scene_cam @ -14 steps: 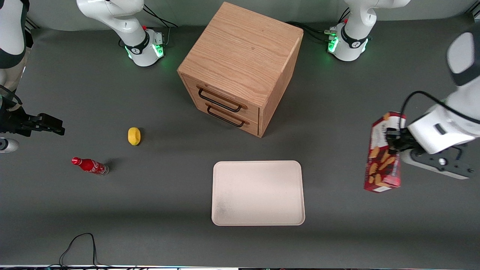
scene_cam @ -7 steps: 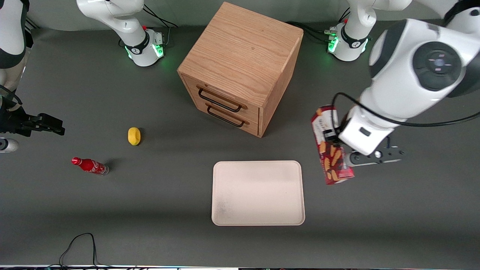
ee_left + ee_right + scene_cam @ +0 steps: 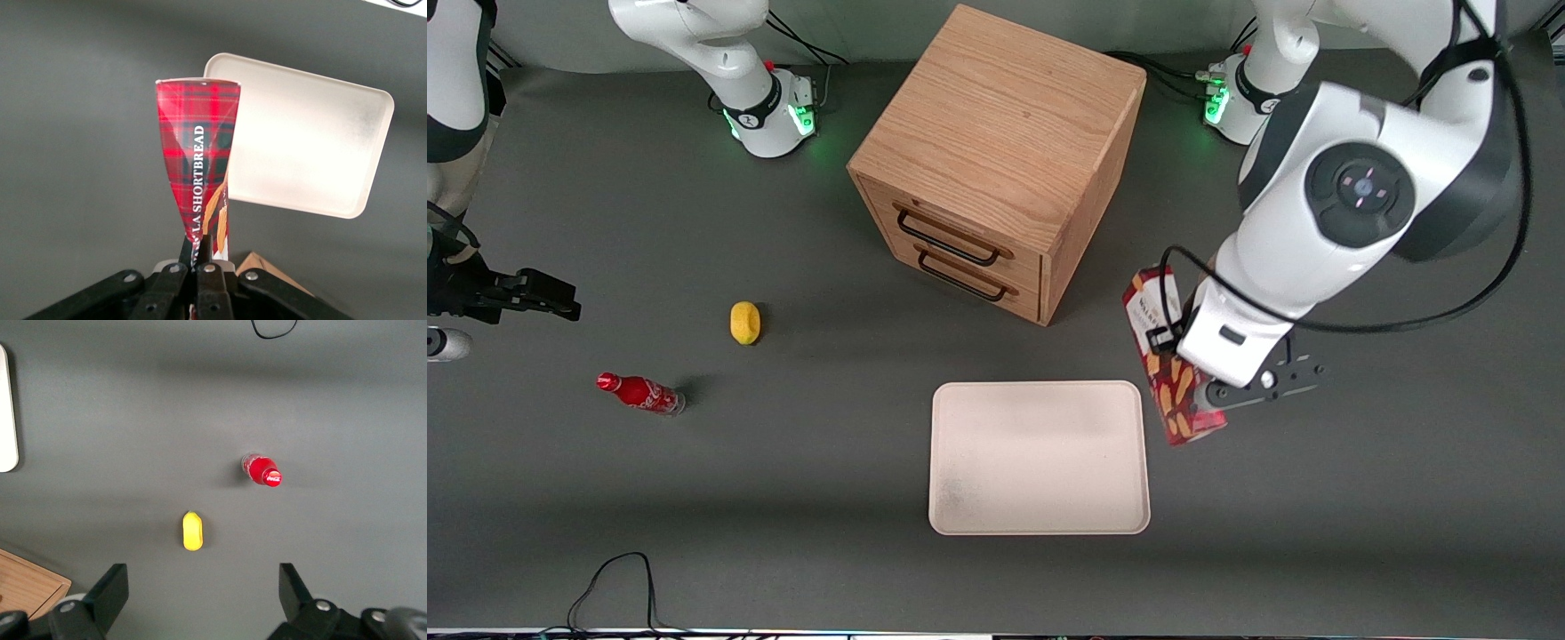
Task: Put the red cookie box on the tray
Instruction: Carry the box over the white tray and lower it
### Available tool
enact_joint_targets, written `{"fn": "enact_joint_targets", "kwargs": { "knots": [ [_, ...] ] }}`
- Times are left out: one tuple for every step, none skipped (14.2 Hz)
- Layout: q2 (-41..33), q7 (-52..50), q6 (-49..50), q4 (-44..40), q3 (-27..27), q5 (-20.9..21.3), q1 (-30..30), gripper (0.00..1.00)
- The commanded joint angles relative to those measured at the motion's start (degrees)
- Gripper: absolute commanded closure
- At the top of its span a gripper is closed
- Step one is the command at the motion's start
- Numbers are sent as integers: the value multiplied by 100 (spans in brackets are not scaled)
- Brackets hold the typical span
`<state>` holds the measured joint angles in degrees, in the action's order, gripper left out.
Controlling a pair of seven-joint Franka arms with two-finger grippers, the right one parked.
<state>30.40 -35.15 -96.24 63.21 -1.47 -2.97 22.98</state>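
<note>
My left gripper (image 3: 1172,348) is shut on the red cookie box (image 3: 1167,364) and holds it off the table, hanging lengthwise and tilted. The box hangs just beside the tray's (image 3: 1039,458) edge toward the working arm's end, near the corner that lies farther from the front camera. In the left wrist view the fingers (image 3: 208,248) pinch the box's upper end; the red plaid box (image 3: 197,160) points down with the pale cream tray (image 3: 307,143) below and beside it. The tray holds nothing.
A wooden two-drawer cabinet (image 3: 1000,160) stands farther from the front camera than the tray, close to the held box. A yellow lemon-like object (image 3: 744,322) and a small red soda bottle (image 3: 640,393) lie toward the parked arm's end.
My left arm has carried the cookie box from the working arm's end of the table toward the tray; the box now hangs beside the tray's edge. Nothing else moved.
</note>
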Motion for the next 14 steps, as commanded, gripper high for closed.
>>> {"fn": "enact_joint_targets", "kwargs": {
  "knots": [
    [623, 307, -560, -204, 76, 199, 188, 100],
    [808, 342, -824, -204, 76, 305, 207, 100],
    [966, 386, -1044, -204, 76, 349, 207, 100],
    [1133, 412, -1255, -195, 85, 358, 207, 100],
    [1265, 447, -1440, -204, 85, 411, 207, 100],
    [1380, 439, -1607, -195, 85, 498, 207, 100],
    [1520, 439, -1783, -195, 94, 551, 198, 100],
    [1643, 456, -1950, -204, 103, 613, 189, 100],
    [1740, 491, -2100, -195, 111, 709, 163, 100],
    [1828, 500, -2197, -186, 111, 736, 163, 100],
    [1916, 518, -2233, -186, 111, 736, 163, 100],
    [1986, 527, -2242, -195, 111, 736, 163, 100],
    [2057, 536, -2259, -186, 111, 736, 172, 100],
    [2075, 518, -2338, -177, 111, 736, 172, 100]
  ]
}}
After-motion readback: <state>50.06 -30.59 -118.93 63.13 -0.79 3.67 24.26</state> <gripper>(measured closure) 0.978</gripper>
